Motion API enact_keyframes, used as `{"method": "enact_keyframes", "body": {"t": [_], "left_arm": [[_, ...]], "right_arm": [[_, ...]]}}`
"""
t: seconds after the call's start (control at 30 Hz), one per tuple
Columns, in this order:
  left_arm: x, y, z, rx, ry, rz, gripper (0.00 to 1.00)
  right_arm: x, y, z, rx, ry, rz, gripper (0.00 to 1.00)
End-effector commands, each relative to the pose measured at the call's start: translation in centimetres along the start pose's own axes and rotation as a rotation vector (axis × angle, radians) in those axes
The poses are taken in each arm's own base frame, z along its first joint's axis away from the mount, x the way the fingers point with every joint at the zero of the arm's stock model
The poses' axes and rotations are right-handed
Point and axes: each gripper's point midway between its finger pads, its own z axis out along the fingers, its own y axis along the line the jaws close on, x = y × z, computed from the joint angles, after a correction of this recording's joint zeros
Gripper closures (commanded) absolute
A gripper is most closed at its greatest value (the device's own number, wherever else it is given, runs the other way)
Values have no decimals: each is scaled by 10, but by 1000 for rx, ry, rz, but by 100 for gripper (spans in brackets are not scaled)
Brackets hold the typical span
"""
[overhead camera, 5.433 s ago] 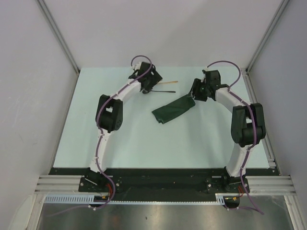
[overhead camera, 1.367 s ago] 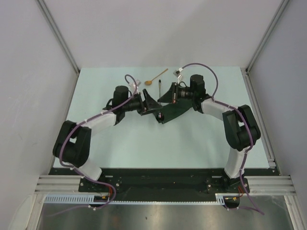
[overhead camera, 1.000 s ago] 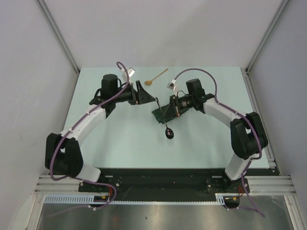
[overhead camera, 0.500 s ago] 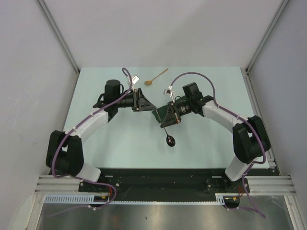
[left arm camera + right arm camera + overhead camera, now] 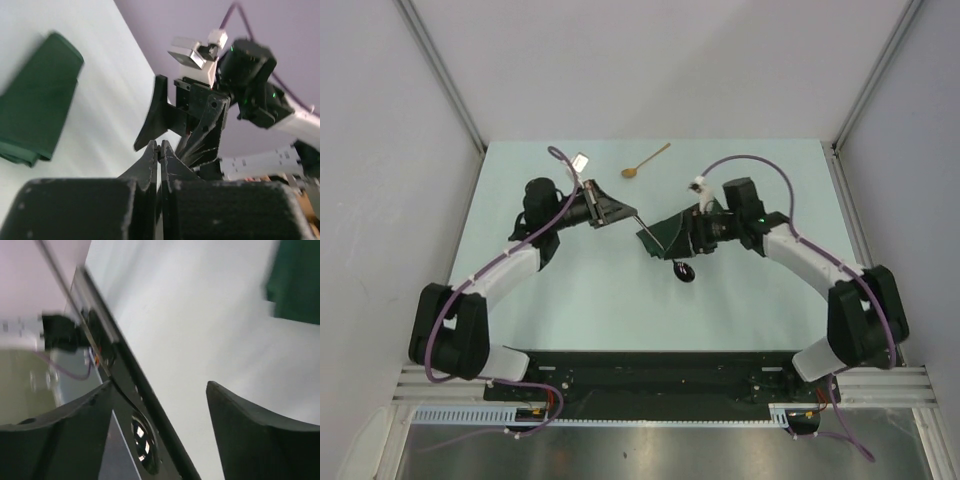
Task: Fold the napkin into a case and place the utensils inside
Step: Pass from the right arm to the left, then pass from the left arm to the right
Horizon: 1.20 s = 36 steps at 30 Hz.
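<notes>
Napkin point(image 5: 662, 233) was found mid-desk point(image 5: 570, 300), between the two arms. It was already folded into a narrow dark green case point(image 5: 40, 112), lying flat, with layered edges showing at one end. Left fingers point(image 5: 151, 161) were pressed together with the black spoon's thin handle between them, held just beside the case. Right fingers point(image 5: 250, 430) were spread wide apart and empty, at the case's right side. Black spoon point(image 5: 684, 271) was held in the air above the desk, outside the case. Gold spoon point(image 5: 642, 164) was left well apart, toward the far side.

Risks judged:
- Pouch mouth could not be made out, so a spoon might be pushed under the cloth instead of inside.
- Layers could be dragged open by a low pass.
- Slim glossy spoons could be lost from a pinch.
- Wrists were close together, so a knock could be caused.
</notes>
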Motion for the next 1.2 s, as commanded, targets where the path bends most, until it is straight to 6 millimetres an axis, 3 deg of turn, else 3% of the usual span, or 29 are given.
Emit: {"method": "enact_keyframes", "body": {"t": [0.0, 0.13, 0.43, 0.7, 0.8, 0.97, 1.13, 1.17], "left_arm": [[-61, -38, -19, 44, -345, 95, 100], [-78, -50, -33, 84, -501, 59, 100], [-71, -47, -31, 91, -521, 19, 100], [-70, -36, -29, 53, -518, 5, 100], [-71, -37, -29, 59, -521, 2, 100], [-68, -38, -28, 59, -519, -3, 100], [-59, -36, -19, 50, -479, 13, 100], [-55, -32, -14, 16, -441, 6, 100]], "right_arm": [[-40, -16, -37, 174, -293, 170, 18], [-47, -14, -47, 170, -461, 218, 18], [-64, 2, -69, 115, -663, 270, 33], [-65, 14, -81, 69, -691, 248, 46], [-68, 8, -84, 87, -693, 254, 49], [-73, 4, -81, 57, -695, 258, 65], [-83, 9, -80, 9, -685, 207, 100], [-86, 2, -86, 30, -698, 201, 100]]}}
